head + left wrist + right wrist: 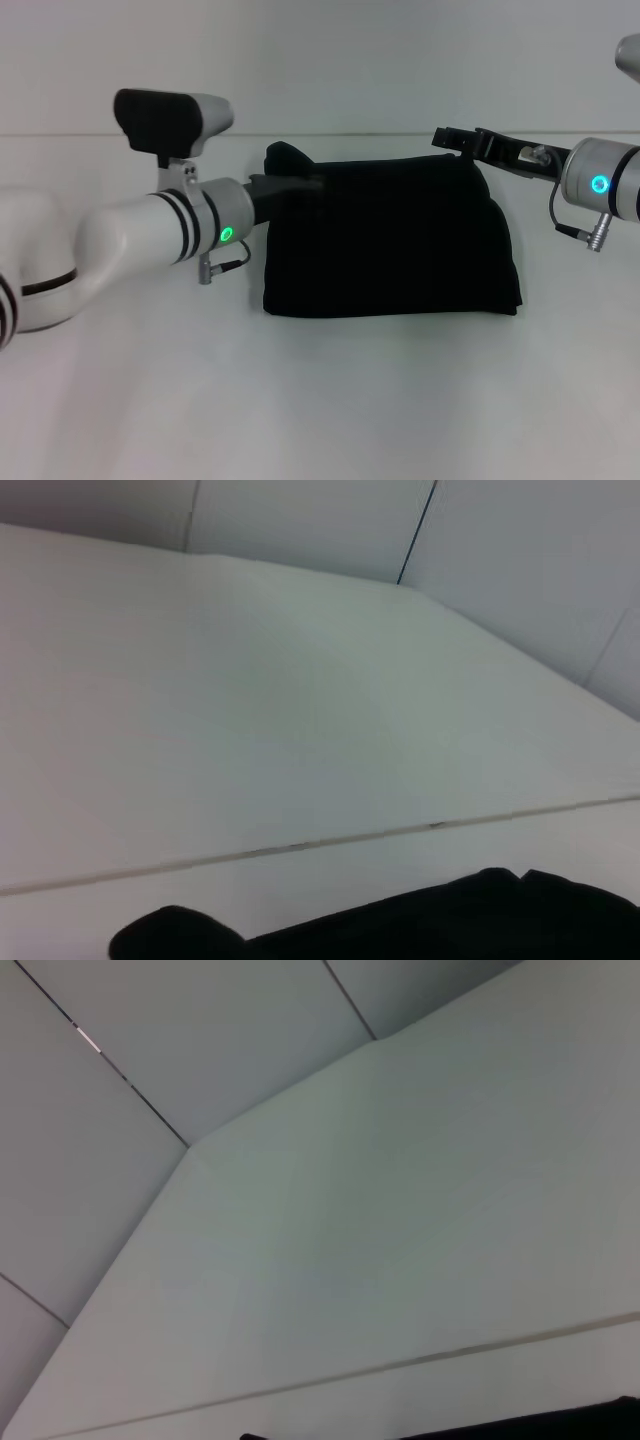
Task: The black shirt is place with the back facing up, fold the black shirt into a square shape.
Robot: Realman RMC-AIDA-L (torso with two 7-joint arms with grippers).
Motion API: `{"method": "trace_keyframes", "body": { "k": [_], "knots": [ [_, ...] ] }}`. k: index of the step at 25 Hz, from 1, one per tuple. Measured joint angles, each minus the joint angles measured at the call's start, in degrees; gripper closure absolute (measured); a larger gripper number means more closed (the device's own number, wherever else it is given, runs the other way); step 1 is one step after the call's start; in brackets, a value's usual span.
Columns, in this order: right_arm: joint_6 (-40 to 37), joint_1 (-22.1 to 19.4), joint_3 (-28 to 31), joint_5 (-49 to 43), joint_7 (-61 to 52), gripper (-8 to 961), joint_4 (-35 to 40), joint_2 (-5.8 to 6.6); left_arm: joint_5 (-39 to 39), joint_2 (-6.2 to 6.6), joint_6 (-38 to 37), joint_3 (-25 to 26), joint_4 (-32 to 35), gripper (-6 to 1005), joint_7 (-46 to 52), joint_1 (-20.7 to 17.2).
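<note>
Shirt (390, 240) lies mid-surface as a folded dark block, wider than deep, long axis running left-right across the robot's front; near edge straight, far-left corner bunched into a raised lump. Looks like a rectangle, not yet square, so my read is one more fold along the long axis is due. Left tool (290, 185) sits on that far-left corner, tip over or in the cloth, black on black, so I cannot tell if it is wide, narrow or gripping. Right tool (458, 140) hovers at the far-right corner, just past the far edge, apparently above the cloth; its opening is also unreadable from here. Both tools sit at the far edge, one per corner, left one closer in. Wrist views only show shirt edge and white surface (330, 400).
</note>
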State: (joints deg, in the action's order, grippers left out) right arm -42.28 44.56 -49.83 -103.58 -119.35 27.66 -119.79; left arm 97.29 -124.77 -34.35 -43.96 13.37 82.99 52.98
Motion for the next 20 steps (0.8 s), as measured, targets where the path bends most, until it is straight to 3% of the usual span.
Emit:
{"method": "trace_keyframes", "body": {
  "k": [14,20],
  "knots": [
    [-0.2,-0.1,0.0,0.1,0.0,371,-0.2,-0.11,-1.7,0.4,0.4,-0.6,0.5,879,-1.2,1.2],
    [-0.3,-0.1,-0.1,0.6,0.0,371,-0.3,-0.1,-1.7,0.2,1.3,-1.0,0.5,691,-3.8,1.7]
  ]
}}
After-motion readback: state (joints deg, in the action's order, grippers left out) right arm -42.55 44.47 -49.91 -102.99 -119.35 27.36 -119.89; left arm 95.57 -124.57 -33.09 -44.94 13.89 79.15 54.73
